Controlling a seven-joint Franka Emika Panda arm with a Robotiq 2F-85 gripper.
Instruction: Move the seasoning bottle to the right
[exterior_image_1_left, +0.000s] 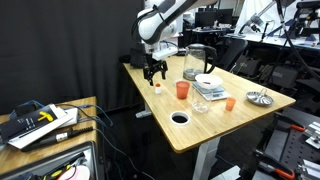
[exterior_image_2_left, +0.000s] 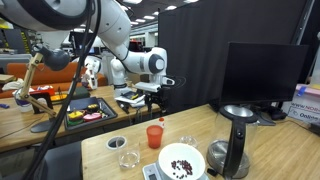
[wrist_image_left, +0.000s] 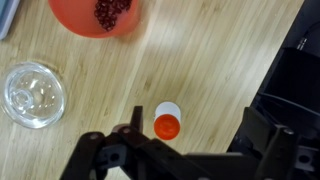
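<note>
No slim dark seasoning bottle shows in any view. A tiny white item with an orange top (exterior_image_1_left: 157, 85) stands near the table's far corner. In the wrist view it (wrist_image_left: 167, 122) is seen from above, close to one finger. My gripper (exterior_image_1_left: 153, 72) hangs just above that item with its fingers spread wide and nothing in them. It also shows in the wrist view (wrist_image_left: 192, 128) and in an exterior view (exterior_image_2_left: 153, 98).
An orange cup (exterior_image_1_left: 182, 90) with dark red bits (wrist_image_left: 100, 15) and a glass (wrist_image_left: 32, 93) stand nearby. A pitcher (exterior_image_1_left: 195, 62), a scale with a white bowl (exterior_image_1_left: 208, 85), a small orange cup (exterior_image_1_left: 230, 102), a metal bowl (exterior_image_1_left: 260, 97) and a black ring (exterior_image_1_left: 180, 117) share the table (exterior_image_1_left: 215, 125).
</note>
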